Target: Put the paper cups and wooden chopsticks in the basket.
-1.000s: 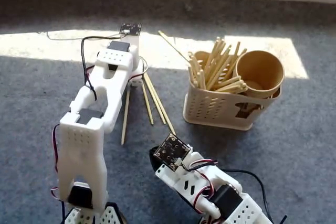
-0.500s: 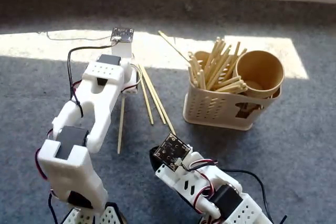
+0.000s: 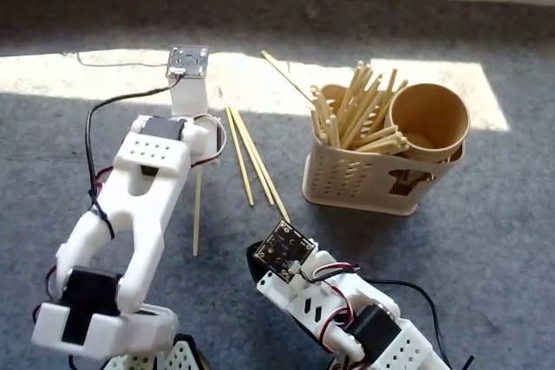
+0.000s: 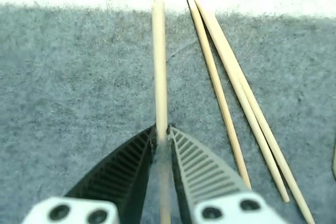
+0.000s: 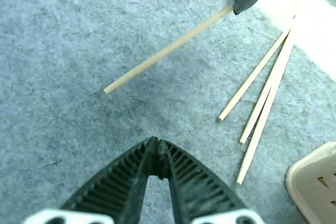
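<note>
My left gripper point(image 4: 161, 128) is shut on one wooden chopstick point(image 4: 159, 61), which sticks out past the fingertips. In the high view that chopstick point(image 3: 197, 214) hangs from under the left arm, over the grey carpet. Three loose chopsticks point(image 3: 251, 158) lie beside it, toward the basket point(image 3: 364, 184). The basket holds a bundle of chopsticks point(image 3: 355, 114) and a paper cup point(image 3: 429, 119); a second cup point(image 3: 333, 93) peeks out behind the bundle. My right gripper point(image 5: 154, 144) is shut and holds nothing, low over the carpet near the held stick's free end point(image 5: 113, 86).
One more chopstick point(image 3: 286, 75) lies on the sunlit strip point(image 3: 104, 71) beyond the basket. A thin cable point(image 3: 113, 63) runs across that strip at the far left. Bare carpet point(image 3: 486, 240) stretches to the right of the basket.
The left arm has lifted the gripped chopstick a little, keeping it beside the three loose ones. The right arm has not moved.
</note>
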Tool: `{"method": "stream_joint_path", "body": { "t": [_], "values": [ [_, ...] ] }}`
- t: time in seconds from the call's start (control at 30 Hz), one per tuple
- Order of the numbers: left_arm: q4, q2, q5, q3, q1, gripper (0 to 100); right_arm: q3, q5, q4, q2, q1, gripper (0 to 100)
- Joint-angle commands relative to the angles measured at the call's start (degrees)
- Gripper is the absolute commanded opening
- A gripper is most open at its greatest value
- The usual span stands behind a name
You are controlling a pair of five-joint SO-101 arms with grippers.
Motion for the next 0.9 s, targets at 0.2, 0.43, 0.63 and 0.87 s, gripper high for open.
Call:
{"method": "stream_joint_path", "body": {
  "t": [0.2,0.43,0.63,0.87],
  "values": [
    [-2.0,-17.2,0.4,4.5,0.8,1,5.7,0.4,-0.9,-0.9,0.3,0.6],
    [-2.0,-24.5,0.4,4.1,0.8,1,5.7,0.4,-0.9,-0.9,0.3,0.6],
    [-2.0,-33.1,0.6,4.1,3.3,1,5.7,0.4,-0.9,-0.9,0.3,0.6],
    [-2.0,-41.1,0.6,-0.4,9.7,1,5.7,0.4,-0.9,-0.9,0.3,0.6]
  ]
}}
